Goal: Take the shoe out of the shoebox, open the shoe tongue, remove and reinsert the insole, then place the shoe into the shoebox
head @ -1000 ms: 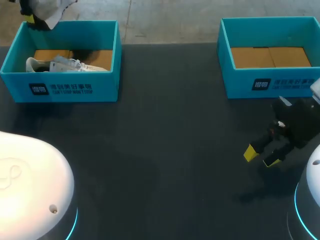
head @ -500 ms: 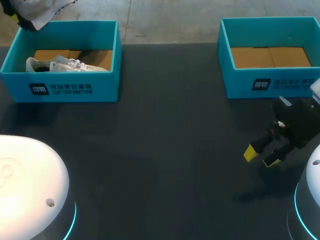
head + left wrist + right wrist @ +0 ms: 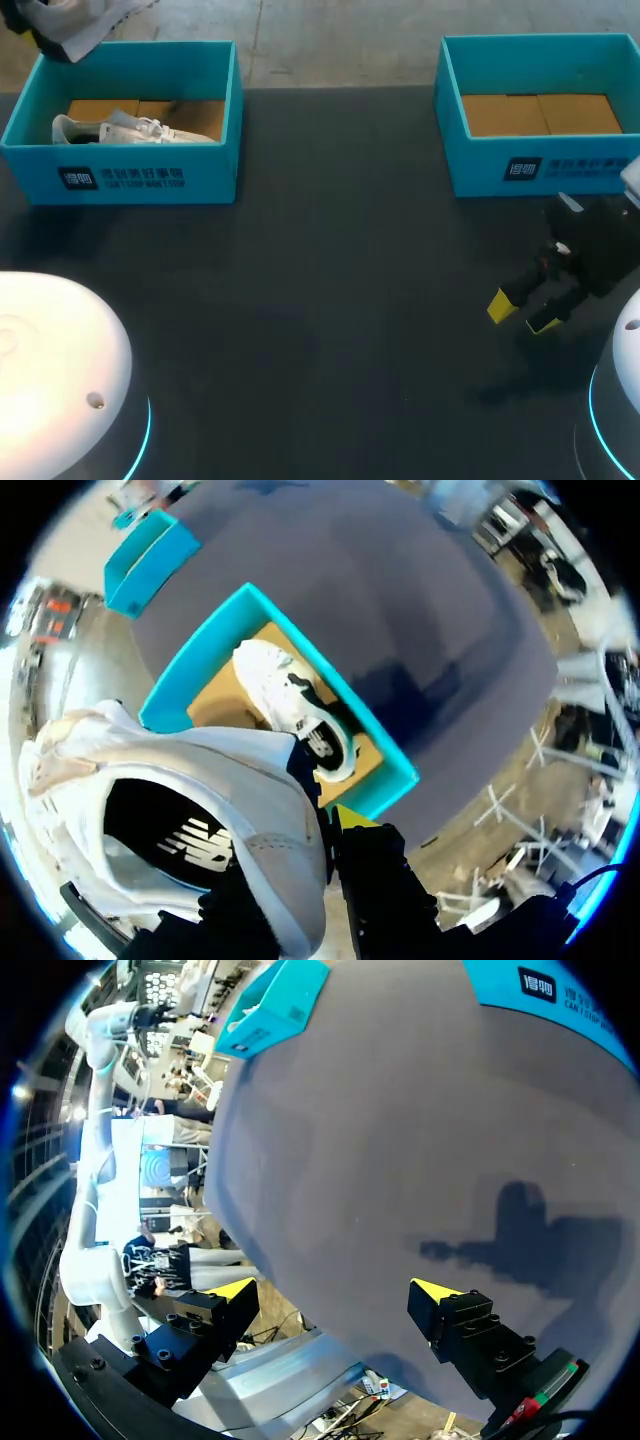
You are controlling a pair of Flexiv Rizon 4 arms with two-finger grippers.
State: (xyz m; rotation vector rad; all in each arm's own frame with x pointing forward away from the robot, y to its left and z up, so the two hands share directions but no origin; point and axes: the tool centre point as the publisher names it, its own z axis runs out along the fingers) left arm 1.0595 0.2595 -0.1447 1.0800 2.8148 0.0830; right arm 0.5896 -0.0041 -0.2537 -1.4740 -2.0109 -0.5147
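Observation:
A white shoe [image 3: 75, 22] hangs above the back left corner of the left teal shoebox [image 3: 150, 180]. In the left wrist view my left gripper [image 3: 325, 822] is shut on this white shoe [image 3: 200, 770] at its collar, its dark opening facing the camera. Below it lies the shoebox [image 3: 385, 772] with a second white shoe [image 3: 295, 705] on its cardboard floor, also seen in the head view [image 3: 120, 130]. My right gripper [image 3: 520, 315] hovers open over the table at the right, nothing between its fingers [image 3: 235, 1290].
A second teal shoebox [image 3: 540, 165] stands at the back right, holding only cardboard, just behind my right gripper. Its printed wall [image 3: 545, 985] shows in the right wrist view. Dark tabletop [image 3: 330, 300] spreads between the two boxes.
My left gripper has carried the held shoe a little to the left, further past the box's corner. The right arm has not moved.

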